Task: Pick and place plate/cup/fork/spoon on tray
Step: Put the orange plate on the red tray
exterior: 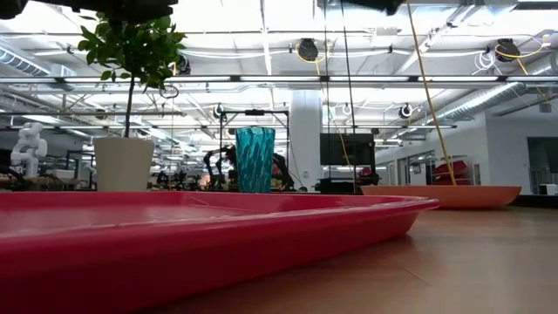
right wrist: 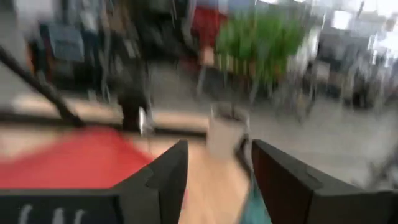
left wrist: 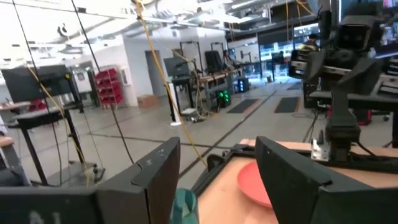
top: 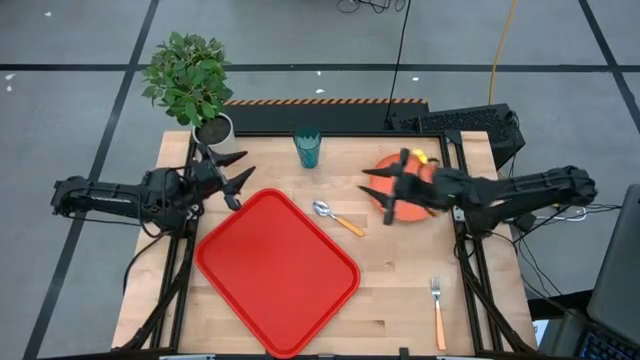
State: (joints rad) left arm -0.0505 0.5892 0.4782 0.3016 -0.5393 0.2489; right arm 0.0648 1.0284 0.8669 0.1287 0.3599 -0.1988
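Observation:
The red tray [top: 275,270] lies flat and slanted on the table's left-centre, with nothing on it. The teal cup [top: 307,148] stands upright near the far edge. On the far right lies the orange plate [top: 412,170], partly hidden under my right arm. The spoon [top: 337,217] lies just right of the tray, and the fork [top: 437,312] near the front right. My left gripper [top: 240,180] is open in the air beyond the tray's far left corner. My right gripper [top: 375,196] is open in the air over the plate's left edge, between plate and spoon.
A white pot with a green plant [top: 213,128] stands at the table's far left corner, close to my left gripper. A dark keyboard [top: 470,122] sits off the far right corner. Bare wood shows along the table's near edge, between the tray and the fork.

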